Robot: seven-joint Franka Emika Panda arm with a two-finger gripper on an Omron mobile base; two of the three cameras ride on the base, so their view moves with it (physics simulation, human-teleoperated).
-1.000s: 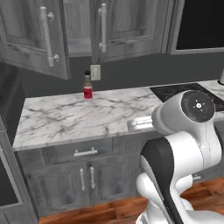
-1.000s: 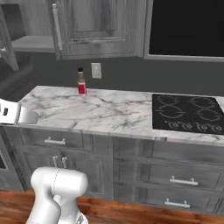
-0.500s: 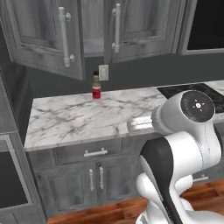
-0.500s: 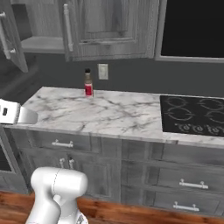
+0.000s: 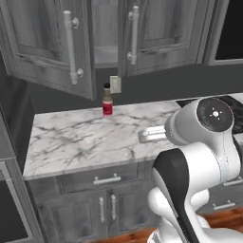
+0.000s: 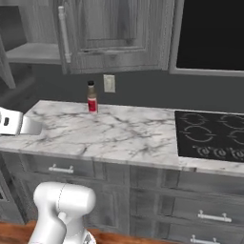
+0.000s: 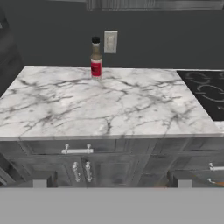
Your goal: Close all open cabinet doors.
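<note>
Above the counter, the left cabinet door (image 5: 45,47) stands swung open toward me, its long bar handle (image 5: 71,47) facing out. Behind it the open cabinet shelf (image 6: 28,52) shows. The right cabinet door (image 5: 163,33) stands partly open, swung out from the cabinet front, and a strip of the inside shows beside its handle (image 5: 134,33). My gripper (image 5: 152,134) hovers in front of the marble counter (image 5: 76,137), far below the doors. In the hand view its fingertips (image 7: 39,181) stand wide apart with nothing between them, so the gripper (image 7: 111,183) is open.
A small red-labelled bottle (image 5: 107,102) stands at the back of the counter under a wall outlet (image 7: 110,41). A black cooktop (image 6: 209,136) lies to the right, with the black microwave (image 6: 209,33) above it. Drawers and lower doors (image 7: 78,151) run under the counter.
The whole picture has shifted and grown: the base has driven closer to the counter and cabinets. The arm keeps the same pose relative to the base, and the doors stand as before.
</note>
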